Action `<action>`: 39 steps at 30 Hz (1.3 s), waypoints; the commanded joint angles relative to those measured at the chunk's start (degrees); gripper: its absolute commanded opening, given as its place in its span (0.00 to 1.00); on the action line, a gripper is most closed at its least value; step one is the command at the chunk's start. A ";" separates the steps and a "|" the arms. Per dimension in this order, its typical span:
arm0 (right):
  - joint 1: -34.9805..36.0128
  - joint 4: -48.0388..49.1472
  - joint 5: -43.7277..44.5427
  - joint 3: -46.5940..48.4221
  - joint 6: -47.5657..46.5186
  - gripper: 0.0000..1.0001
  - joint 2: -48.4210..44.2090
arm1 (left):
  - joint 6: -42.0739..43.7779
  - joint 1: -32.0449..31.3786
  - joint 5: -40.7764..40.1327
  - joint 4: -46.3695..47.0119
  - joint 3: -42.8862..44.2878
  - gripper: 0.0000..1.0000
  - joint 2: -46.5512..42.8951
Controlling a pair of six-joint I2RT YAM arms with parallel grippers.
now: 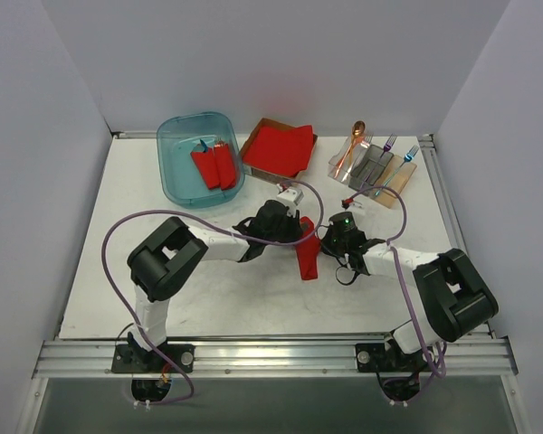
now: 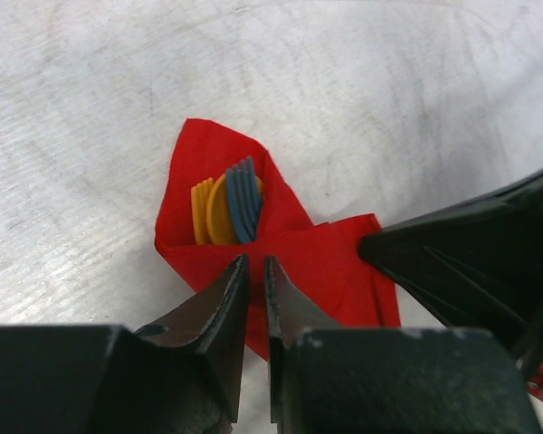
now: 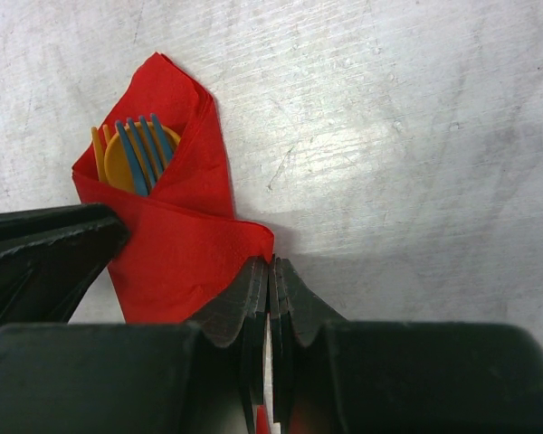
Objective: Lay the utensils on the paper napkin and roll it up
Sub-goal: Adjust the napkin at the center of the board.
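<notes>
Well, we judge the job past its halfway mark. The utensils already lie on the paper napkin, which sits on the table between the two arms, well apart from the blue bin and the stocked cutlery rack at the far side. A blue fork head and yellow pieces (a round bowl and some tines, as far as we can make out) poke from the open end of the red sheet. One flap is lapped across the handles, so the wrap has begun, but it looks loose and flat, not a tight tube.

The left gripper has its jaws nearly together, with only a slit between them, and its tips are at the edge of that folded flap; we cannot tell whether any paper is nipped there. The right gripper is nearly closed, with its tips touching the napkin's near corner, and again we cannot say whether paper is caught.

What we think is left: turning the bundle over itself until the free corner is wound in.
</notes>
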 commanded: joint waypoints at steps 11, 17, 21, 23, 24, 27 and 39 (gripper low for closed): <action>-0.19 0.78 1.31 0.09 0.70 0.00 -0.88 | 1.05 0.73 -2.28 -0.20 2.43 0.22 0.68; -0.19 0.60 1.31 0.53 0.70 0.00 -1.05 | 2.19 0.64 -2.54 -0.02 0.14 0.28 -5.82; -0.28 0.69 1.22 0.62 0.79 0.00 -0.79 | 1.23 0.11 -1.75 1.99 -4.68 0.29 -10.39; -0.28 0.52 1.14 0.71 0.70 0.00 -0.88 | 0.35 -0.50 -1.57 3.05 -6.18 0.29 -12.42; -0.28 0.60 1.22 0.71 0.88 0.00 -0.88 | -0.18 -0.85 -1.40 3.23 -6.80 0.28 -12.86; -0.28 0.52 1.13 0.80 0.88 0.00 -0.97 | -2.99 -1.55 0.10 6.12 -9.61 0.24 -13.83; -0.19 0.25 1.05 0.97 0.97 0.00 -1.14 | -7.12 -7.44 0.10 18.43 -14.80 0.15 -9.17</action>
